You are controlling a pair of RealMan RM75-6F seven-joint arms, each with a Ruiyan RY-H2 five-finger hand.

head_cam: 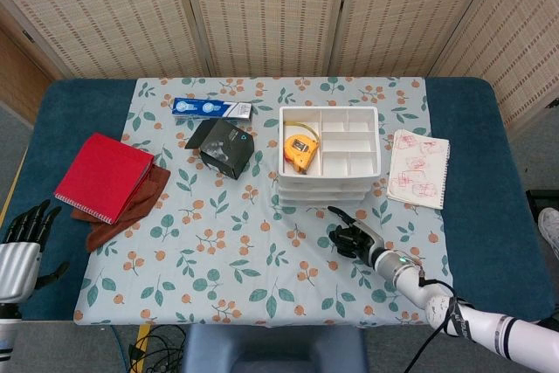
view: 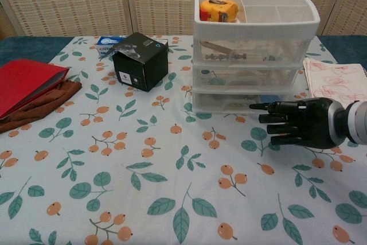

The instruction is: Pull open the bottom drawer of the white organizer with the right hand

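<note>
The white organizer stands right of centre on the floral cloth, with three drawers, all closed. Its bottom drawer shows small items through the clear front. My right hand hovers just in front of that drawer, black fingers stretched toward the drawer front, holding nothing. Whether a fingertip touches the drawer I cannot tell. My left hand hovers open at the table's left edge, far from the organizer.
A yellow tape measure lies in the organizer's top tray. A black box, a toothpaste box, a red notebook on brown cloth, and a paper sheet lie around.
</note>
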